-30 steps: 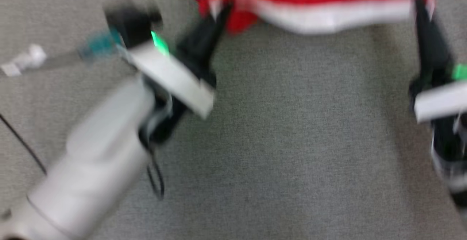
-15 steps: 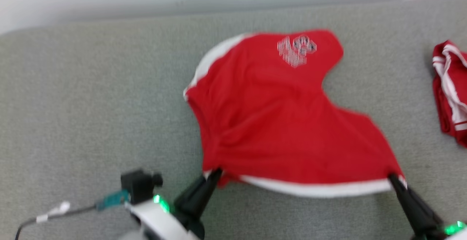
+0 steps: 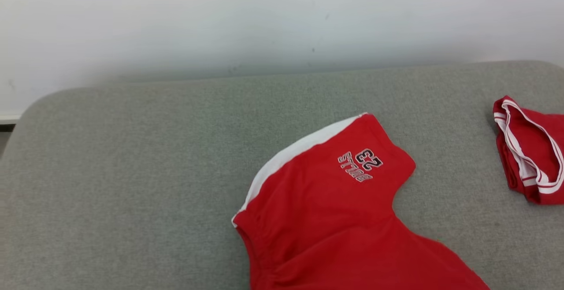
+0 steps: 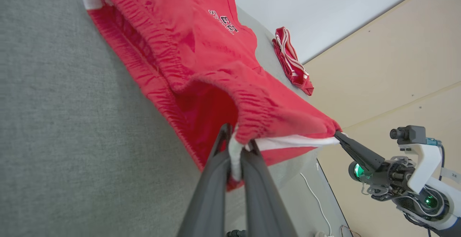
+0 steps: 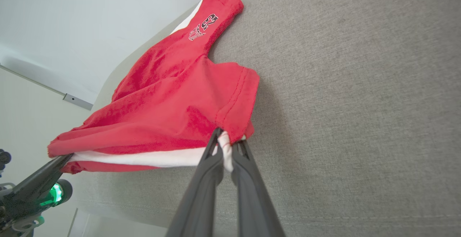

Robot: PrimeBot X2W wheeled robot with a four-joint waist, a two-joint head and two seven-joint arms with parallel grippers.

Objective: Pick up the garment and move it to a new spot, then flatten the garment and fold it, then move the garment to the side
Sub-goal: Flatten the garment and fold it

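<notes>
Shorts [image 3: 335, 219] stretched by one edge, far leg resting on the counter [image 3: 132, 171].
Left jaws and right jaws each clamp an end of the white-striped edge. The cloth looks light, soft and limp, so thick seams likely grip best.

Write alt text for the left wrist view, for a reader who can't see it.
The left gripper pinches one corner of red shorts while the right gripper holds the other, the white-trimmed edge taut between them over a grey surface. A second red garment lies beyond.
</notes>
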